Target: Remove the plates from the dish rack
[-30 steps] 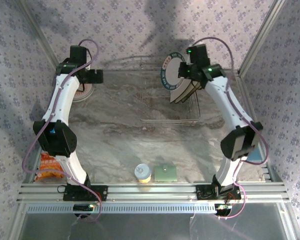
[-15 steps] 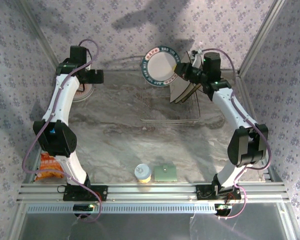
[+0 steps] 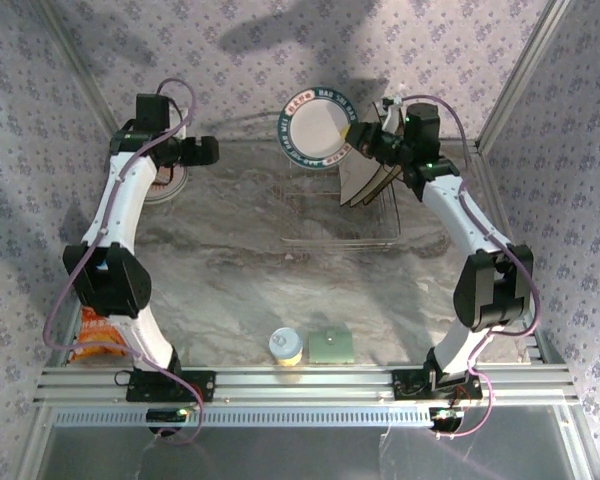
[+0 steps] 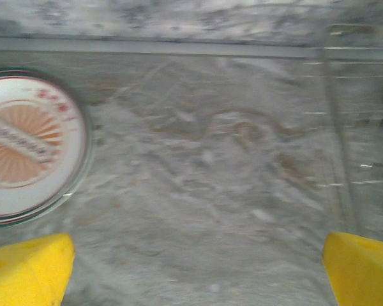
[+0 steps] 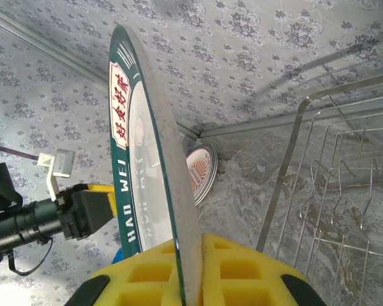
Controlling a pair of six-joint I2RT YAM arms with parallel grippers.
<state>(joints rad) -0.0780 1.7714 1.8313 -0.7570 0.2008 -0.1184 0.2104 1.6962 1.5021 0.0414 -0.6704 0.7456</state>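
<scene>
A: Right gripper (image 5: pixel 191 275) first: yellow pads clamped on the rim of a round plate (image 5: pixel 147 146), which runs edge-on between them, teal band and red lettering up the side.

B: From above, that round plate is in the air at the back, raised over the far side of the dish rack (image 3: pixel 340 238), face tilted toward the camera and clear of the wires.

A: Looks like glazed ceramic to me: stiff, slick against foam, and likely to chip or break if dropped. With one rim pinched, all the weight levers on that spot, so I'd call for a slow, steady carry.

B: It's a small plate, so probably light. How deep the bite goes, I can't tell.

A: Left gripper (image 4: pixel 195 274) has its fingers spread wide with nothing between them, hovering over the bare table (image 4: pixel 230 191).

B: Near it, a patterned plate (image 4: pixel 25 143) lies flat on the table at the far left. That's the landing zone, I'd guess.

A: In the rack, the square plates (image 3: pixel 365 182) lean together at the right end. They're bigger, so I'd expect them to be heavier.

B: Take those by the top edge standing above the wires, and lift straight up past the dividers.
</scene>
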